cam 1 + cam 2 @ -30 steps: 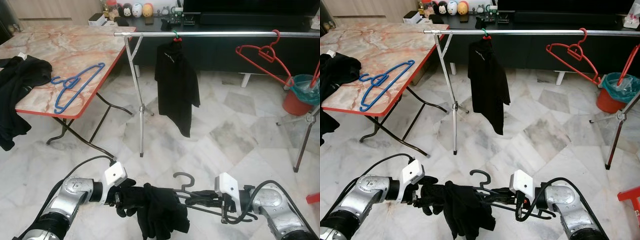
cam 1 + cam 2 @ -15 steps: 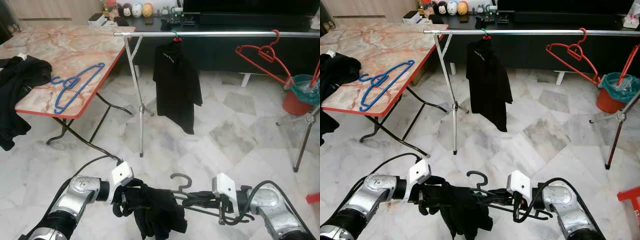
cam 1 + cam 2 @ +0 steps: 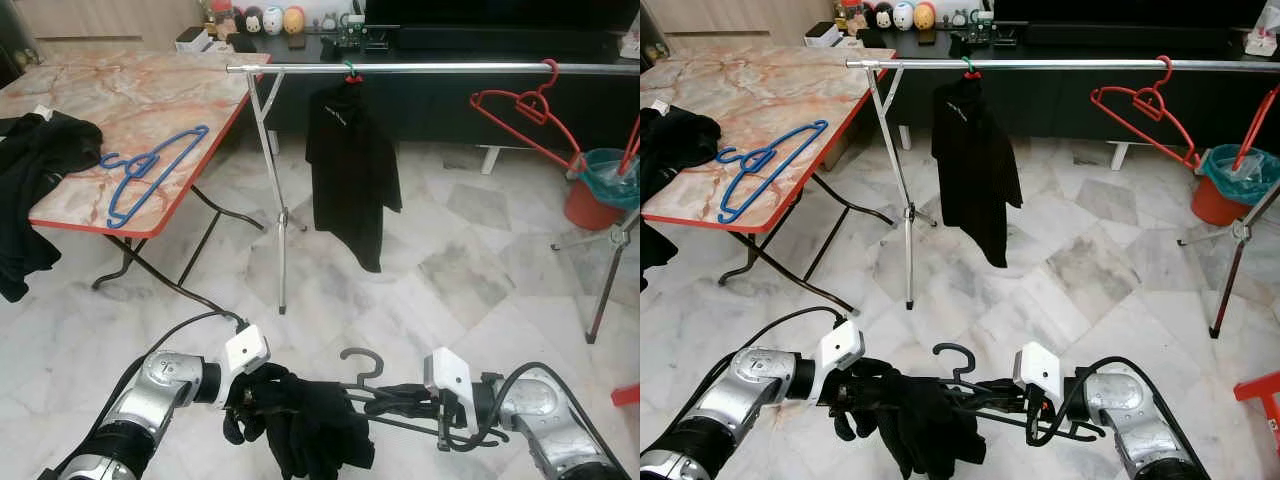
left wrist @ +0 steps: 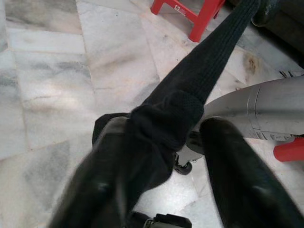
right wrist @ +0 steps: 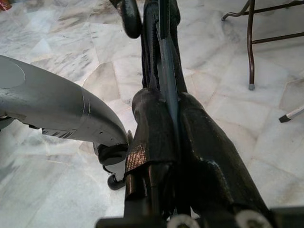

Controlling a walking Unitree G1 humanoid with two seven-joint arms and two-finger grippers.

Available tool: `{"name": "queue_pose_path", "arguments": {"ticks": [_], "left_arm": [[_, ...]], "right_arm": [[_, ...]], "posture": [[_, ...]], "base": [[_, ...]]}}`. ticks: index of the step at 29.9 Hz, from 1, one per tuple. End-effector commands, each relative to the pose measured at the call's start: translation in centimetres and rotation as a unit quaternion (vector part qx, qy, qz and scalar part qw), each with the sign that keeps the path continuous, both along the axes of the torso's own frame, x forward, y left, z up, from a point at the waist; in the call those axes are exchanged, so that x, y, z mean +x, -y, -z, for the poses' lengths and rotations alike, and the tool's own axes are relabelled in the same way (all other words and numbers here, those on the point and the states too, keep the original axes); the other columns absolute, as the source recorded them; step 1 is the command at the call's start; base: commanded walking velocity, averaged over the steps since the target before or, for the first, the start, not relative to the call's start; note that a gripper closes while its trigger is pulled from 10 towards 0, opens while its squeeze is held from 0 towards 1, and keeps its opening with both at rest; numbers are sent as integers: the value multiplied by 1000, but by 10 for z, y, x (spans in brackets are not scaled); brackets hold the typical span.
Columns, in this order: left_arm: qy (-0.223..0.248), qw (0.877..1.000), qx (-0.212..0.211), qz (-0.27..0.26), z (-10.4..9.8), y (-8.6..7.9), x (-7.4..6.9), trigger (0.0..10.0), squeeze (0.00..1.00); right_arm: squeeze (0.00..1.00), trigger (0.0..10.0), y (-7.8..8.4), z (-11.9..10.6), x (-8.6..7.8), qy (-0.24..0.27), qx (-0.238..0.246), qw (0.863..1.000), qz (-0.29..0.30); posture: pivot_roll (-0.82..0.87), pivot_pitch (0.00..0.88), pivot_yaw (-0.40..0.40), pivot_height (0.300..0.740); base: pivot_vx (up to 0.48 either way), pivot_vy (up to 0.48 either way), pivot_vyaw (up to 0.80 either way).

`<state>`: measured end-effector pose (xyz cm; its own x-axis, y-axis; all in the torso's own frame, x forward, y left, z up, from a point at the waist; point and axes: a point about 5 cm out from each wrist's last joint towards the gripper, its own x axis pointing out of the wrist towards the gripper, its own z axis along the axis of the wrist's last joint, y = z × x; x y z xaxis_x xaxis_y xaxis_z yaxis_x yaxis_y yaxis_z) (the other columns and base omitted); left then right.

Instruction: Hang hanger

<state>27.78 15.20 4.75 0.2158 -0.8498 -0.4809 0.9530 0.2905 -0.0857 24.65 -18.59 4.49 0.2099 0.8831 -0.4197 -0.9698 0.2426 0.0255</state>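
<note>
A black hanger (image 3: pixel 362 358) lies level, low over the floor in front of me, with my right gripper (image 3: pixel 405 400) shut on its bar (image 5: pixel 166 80). A black garment (image 3: pixel 310 425) is bunched over the hanger's left end. My left gripper (image 3: pixel 250 395) is shut on that garment, with cloth (image 4: pixel 166 123) between its fingers. Farther off stands a silver clothes rail (image 3: pixel 450 68). On the rail are a black shirt (image 3: pixel 352 170) on a green hanger and a bare red hanger (image 3: pixel 525 110).
A marble-top folding table (image 3: pixel 150 90) at the left carries a blue hanger (image 3: pixel 150 170) and a heap of black clothes (image 3: pixel 35 160). A red bucket (image 3: pixel 600 190) and a second stand's legs (image 3: pixel 610 260) are at the right. A red stool (image 3: pixel 628 395) sits by my right arm.
My left gripper has moved right towards the hanger, bunching the garment closer to it. The right gripper and hanger have shifted slightly left. The hung shirt sways a little.
</note>
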Motion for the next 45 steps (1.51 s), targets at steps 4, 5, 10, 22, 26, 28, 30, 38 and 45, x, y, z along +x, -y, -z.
{"name": "queue_pose_path", "arguments": {"ticks": [4,5,10,22,26,28,30,38,45], "left_arm": [[3,1000,8,4,-2,0,2,0,0],[3,1000,9,6,-2,0,2,0,0],[-1,1000,16,21,-4,-1,1,0,0],[3,996,57,66,-8,-5,-2,0,0],[25,997,48,54,-17,-2,6,0,0],[42,997,36,46,-24,1,11,0,0],[52,998,25,39,-30,2,15,0,0],[68,997,-5,36,-46,6,20,0,0],[61,997,-24,48,-52,8,16,0,0]], "right_arm": [[0,0,-6,-8,2,18,16,1000,-10],[0,0,-6,-8,2,18,16,1000,-10],[0,0,-7,-4,0,13,11,1000,-14],[0,0,-10,7,-9,-1,-14,999,-32],[0,0,-10,12,-12,-6,-29,999,-40],[0,0,-11,14,-15,-8,-30,999,-42],[0,0,-12,16,-16,-9,-32,999,-44],[0,0,-12,18,-17,-10,-36,998,-45],[0,0,-12,18,-16,-5,-38,998,-40]], "posture": [[13,63,60,740],[13,63,60,740],[13,63,60,740],[17,66,61,740],[18,66,61,740],[19,66,62,740],[20,65,62,740],[20,63,63,740],[20,63,62,740]], "base": [[0,0,0],[0,0,0],[0,0,0],[0,0,0],[0,0,0],[0,0,0],[0,0,0],[0,0,0],[0,0,0]]}}
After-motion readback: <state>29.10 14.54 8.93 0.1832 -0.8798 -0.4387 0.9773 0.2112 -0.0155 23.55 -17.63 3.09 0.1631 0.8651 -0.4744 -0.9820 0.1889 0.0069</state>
